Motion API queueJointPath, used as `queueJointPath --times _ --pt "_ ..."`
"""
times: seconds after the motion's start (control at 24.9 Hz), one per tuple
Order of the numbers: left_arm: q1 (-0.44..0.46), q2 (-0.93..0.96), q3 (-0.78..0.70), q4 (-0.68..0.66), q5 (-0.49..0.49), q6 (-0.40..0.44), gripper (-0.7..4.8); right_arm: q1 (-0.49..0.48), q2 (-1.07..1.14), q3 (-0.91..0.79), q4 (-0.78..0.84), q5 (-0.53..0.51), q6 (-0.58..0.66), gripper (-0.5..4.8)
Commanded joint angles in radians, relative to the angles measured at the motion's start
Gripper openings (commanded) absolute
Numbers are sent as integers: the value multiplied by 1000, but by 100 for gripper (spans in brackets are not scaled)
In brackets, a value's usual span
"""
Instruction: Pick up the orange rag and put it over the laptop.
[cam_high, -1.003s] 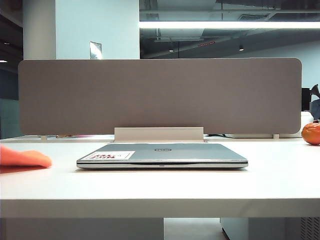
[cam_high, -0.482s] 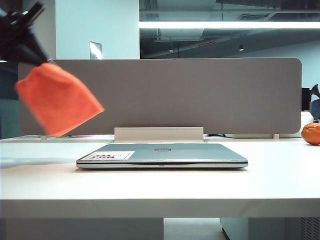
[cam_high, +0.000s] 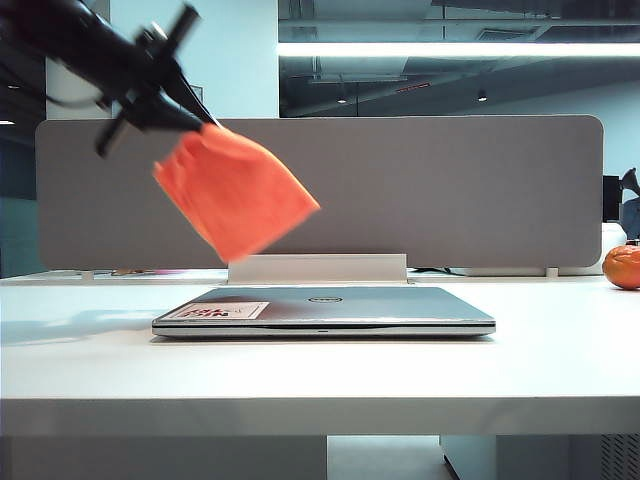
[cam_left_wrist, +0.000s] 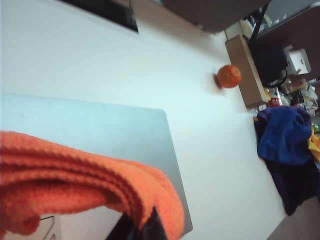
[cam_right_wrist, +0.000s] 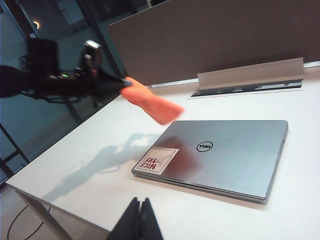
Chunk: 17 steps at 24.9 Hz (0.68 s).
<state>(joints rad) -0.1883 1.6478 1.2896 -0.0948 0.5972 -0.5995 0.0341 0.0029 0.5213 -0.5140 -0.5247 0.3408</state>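
Above table (cam_high: 90, 370): orange rag (cam_high: 235, 190) below left hand (cam_high: 195, 115)

We are looking from table-edge height in the exterior view, facing the laptop (cam_high: 323, 310) front-on, with the grey divider panel (cam_high: 450, 190) behind it. The left wrist view is looking steeply down, very near the orange rag (cam_left_wrist: 75, 180). The right wrist view is facing across the table from farther back. All 3 are sharing the laptop.
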Motion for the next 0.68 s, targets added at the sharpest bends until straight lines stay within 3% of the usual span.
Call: queueJointPath --times 0.04,0.16,0.24,0.44,0.6,0.68 --pt "-37 78 8 125 -2 -76 -6 1 -3 5 17 -2 -1 -5" --pt "-64 156 61 156 37 -119 -6 1 -3 5 17 -2 -1 -5" --pt "-93 200 138 156 82 -123 -6 1 -3 5 17 -2 -1 -5" --pt "-133 243 282 154 88 -108 -6 1 -3 5 17 -2 -1 -5" --pt "-134 267 325 93 76 -106 -6 1 -3 5 17 -1 -1 -5" --pt "-134 278 325 28 71 -66 -6 0 -3 5 17 -2 -1 -5"
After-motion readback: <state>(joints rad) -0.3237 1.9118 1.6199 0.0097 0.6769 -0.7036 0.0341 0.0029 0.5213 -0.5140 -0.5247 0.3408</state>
